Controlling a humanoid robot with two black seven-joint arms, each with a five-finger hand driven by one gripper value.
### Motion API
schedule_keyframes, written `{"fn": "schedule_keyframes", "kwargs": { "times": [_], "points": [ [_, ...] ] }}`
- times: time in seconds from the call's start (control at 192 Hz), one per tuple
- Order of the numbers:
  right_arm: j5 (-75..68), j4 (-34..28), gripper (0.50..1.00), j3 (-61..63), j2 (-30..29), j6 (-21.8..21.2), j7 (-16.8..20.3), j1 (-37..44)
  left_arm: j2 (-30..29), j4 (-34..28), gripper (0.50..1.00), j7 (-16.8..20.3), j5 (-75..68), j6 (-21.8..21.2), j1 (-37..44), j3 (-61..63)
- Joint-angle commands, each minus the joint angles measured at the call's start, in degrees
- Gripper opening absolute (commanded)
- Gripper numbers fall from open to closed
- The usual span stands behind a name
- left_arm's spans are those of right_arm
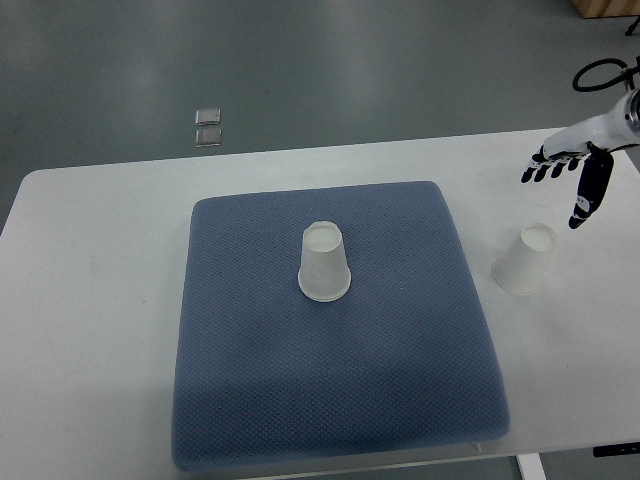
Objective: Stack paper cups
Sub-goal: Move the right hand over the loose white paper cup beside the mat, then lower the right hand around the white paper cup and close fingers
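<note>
Blue mat (330, 400) fills the near middle of the white table (90, 300), its front edge almost at the table's near edge.

Right hand (568, 172) comes in from the right edge, over the table's far right corner area. Fingers spread w/ thumb hanging down, holding nothing, not touching anything.

Just below it, near the table's right edge & off the mat: paper cup (526, 259), upside down, base up, sitting on bare table. Hand is above and apart from it.

Further left, mat centre: second paper cup (325, 262), also inverted, well apart from the first.

Left hand not in view.

Progress: nothing stacked yet, both cups separate. Looks like the very start, approx. Still to do: grasp the cup by the right edge, carry it over the mat, drop it onto the centre one.

Beyond the far edge, two small clear squares (208, 127) on the floor, irrelevant.
</note>
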State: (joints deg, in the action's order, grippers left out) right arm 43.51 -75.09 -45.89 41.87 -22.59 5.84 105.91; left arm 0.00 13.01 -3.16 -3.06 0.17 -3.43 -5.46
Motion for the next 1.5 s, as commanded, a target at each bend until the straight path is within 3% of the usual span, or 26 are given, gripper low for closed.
{"fn": "schedule_keyframes", "kwargs": {
  "times": [0.0, 0.661, 1.495],
  "points": [
    [-0.10, 0.74, 0.926, 0.01, -0.92, 3.96, 0.05, -2.72, 0.00, 0.00, 1.000, -0.01, -0.02, 0.01, 0.00, 0.01],
    [-0.10, 6.36, 0.919, 1.59, -4.43, 14.86, 0.14, -16.43, 0.00, 0.00, 1.000, -0.01, -0.02, 0.01, 0.00, -0.08],
    [-0.10, 9.18, 0.901, 2.47, -6.37, 16.27, 0.05, -20.92, 0.00, 0.00, 1.000, -0.01, 0.07, 0.01, 0.09, -0.08]
  ]
}}
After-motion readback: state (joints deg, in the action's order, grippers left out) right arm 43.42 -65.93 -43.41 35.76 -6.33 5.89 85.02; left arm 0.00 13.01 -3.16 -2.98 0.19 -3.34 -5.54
